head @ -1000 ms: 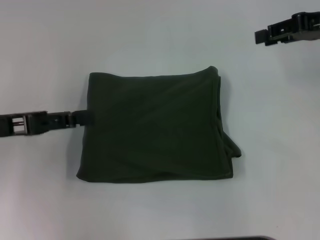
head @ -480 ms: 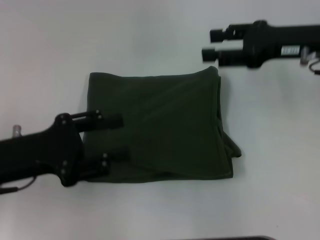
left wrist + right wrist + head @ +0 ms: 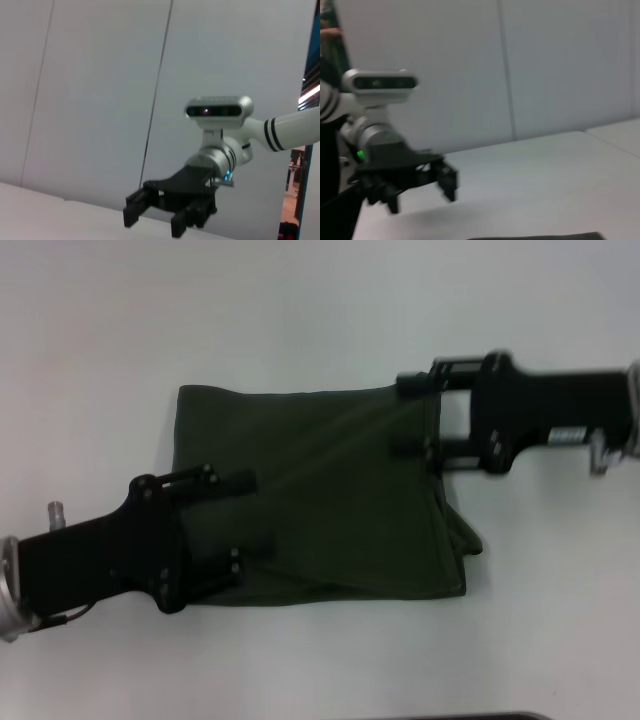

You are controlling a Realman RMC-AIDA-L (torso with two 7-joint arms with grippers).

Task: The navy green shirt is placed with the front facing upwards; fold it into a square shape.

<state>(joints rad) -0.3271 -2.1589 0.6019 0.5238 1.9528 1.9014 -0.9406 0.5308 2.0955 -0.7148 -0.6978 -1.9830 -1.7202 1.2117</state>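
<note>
Now both arms have swung in over the navy green shirt (image 3: 320,500) — left gripper (image 3: 245,512) and right gripper (image 3: 410,415) spread, gripping nothing — seemingly ready for a fold.

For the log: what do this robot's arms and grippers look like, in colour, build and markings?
Both grippers, left gripper and right gripper, are matte black with two parallel bar fingers and visible screw heads. The wrists are silver metal collars; a white arm link carries black bands. A grey oblong camera module sits above each wrist. The right gripper body bears a small white label; thin cables trail at both wrists.
</note>
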